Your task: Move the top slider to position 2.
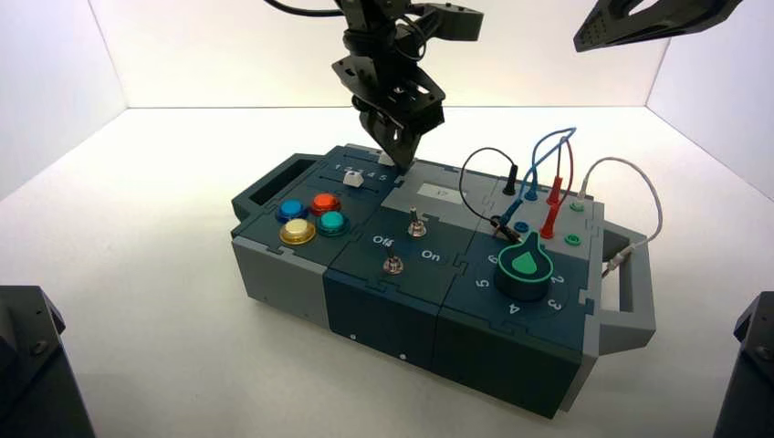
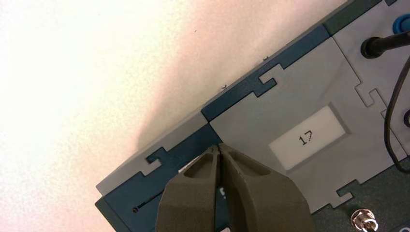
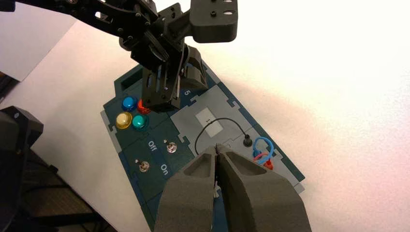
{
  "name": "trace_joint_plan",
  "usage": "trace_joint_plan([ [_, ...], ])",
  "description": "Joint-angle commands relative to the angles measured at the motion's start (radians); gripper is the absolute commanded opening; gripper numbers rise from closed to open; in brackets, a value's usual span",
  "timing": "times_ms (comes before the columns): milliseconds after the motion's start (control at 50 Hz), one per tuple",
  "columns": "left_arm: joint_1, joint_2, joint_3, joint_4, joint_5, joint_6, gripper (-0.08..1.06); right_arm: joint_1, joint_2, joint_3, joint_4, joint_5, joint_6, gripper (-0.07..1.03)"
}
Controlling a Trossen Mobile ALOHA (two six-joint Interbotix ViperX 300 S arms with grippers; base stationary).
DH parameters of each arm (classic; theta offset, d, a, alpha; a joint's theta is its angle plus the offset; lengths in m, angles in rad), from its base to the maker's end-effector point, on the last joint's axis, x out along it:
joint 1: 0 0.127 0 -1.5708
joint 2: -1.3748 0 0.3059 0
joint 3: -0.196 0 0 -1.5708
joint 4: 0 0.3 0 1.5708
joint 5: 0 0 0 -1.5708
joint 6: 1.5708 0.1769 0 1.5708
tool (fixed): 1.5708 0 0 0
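Observation:
My left gripper (image 1: 402,161) is shut and empty, its tips down on the far edge of the box (image 1: 383,310), where the dark slider panel meets the grey panel. The top slider (image 1: 387,160) shows as a small white bit right beside the tips, on their left. In the left wrist view the shut fingers (image 2: 193,193) hide most of it: only a white sliver (image 2: 186,167) and the dark slot track (image 2: 149,201) show. The row of small digits (image 1: 363,172) lies nearer me; its 2 is small but can be picked out. My right gripper (image 3: 218,148) is shut, parked high at right (image 1: 653,20).
A second white slider knob (image 1: 354,179) sits nearer me. There are coloured push buttons (image 1: 310,217), two silver toggles (image 1: 416,224) with Off and On lettering, a green dial (image 1: 526,265), plugged wires (image 1: 548,182), a white label reading 17 (image 2: 307,138), and a grey handle (image 1: 634,292).

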Motion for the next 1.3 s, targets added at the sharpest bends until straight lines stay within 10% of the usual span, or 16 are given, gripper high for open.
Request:
trace_joint_plan([
  [20,0.012,-0.014,-0.026,0.002,-0.005,0.006,-0.03,-0.003,0.005,-0.025,0.006,-0.006,0.006,-0.02],
  [1300,0.063,-0.020,-0.017,0.002,0.014,0.011,-0.03,-0.003,0.005,-0.025,0.008,-0.008,0.006,-0.02],
])
